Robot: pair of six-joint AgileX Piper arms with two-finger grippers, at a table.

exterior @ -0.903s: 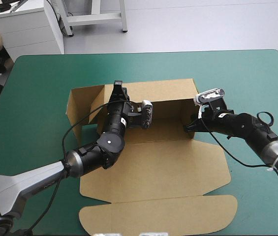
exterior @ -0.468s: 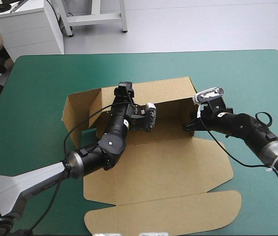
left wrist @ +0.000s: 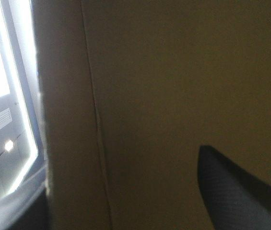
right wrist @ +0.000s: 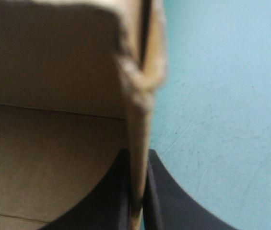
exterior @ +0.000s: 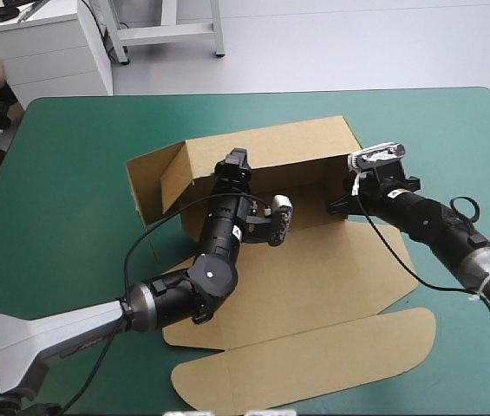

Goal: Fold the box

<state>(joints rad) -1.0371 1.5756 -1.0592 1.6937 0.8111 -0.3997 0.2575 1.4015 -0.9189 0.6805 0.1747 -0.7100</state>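
Teal-green table [exterior: 71, 139]: brown box [exterior: 314, 286] mid-table, far wall raised, lid flat toward near edge; right gripper [right wrist: 136, 158] pinches right side wall, probably to hold it upright; left gripper [exterior: 234, 165], jaws apart, against far wall, likely bracing it.

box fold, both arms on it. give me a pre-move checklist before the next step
1. Right gripper grips the box: ok, jaws shut on its right wall.
2. Left gripper has a grip: not ok, jaws open, against the far wall.
3. Far wall raised: ok.
4. Left wall tucked: not ok, it seems to flare outward.
5. Lid flat: ok.
6. Lid inside the table's near edge: cannot tell, the edge is out of view.
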